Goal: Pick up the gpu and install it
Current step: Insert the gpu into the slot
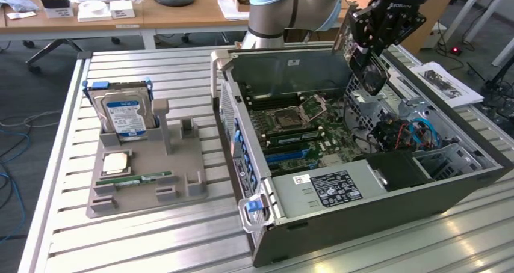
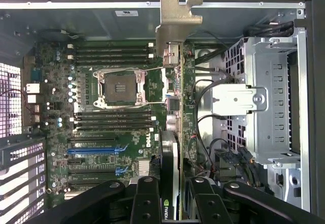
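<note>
Wrist view: gpu [image 2: 175, 112] edge-on, clamped at one end between the gripper's [image 2: 175, 198] black fingers [image 2: 146, 201], jaws closed on it; grey metal bracket [image 2: 177, 23] at the opposite end. Beneath the gpu: motherboard [image 2: 111, 132], the gpu's edge lined up just beside the socket [image 2: 121, 88], between the socket and the drive cage [image 2: 269, 107]. Blue slot [image 2: 96, 150] on the motherboard, on the socket's side of the gpu.

Exterior view: gpu upright, hanging from the gripper above the open case [image 1: 386, 213], over its far corner on the exterior view's right, clear of the motherboard and not yet seated in a slot. Arm [image 1: 293, 5] rising behind the case. On the exterior view's left, well apart from the case: grey holder [image 1: 189, 159] on the slatted table [image 1: 161, 243], with a hard drive [image 1: 127, 113] standing upright at its far end and a green memory stick [image 1: 136, 180] lying flat near its front edge.
</note>
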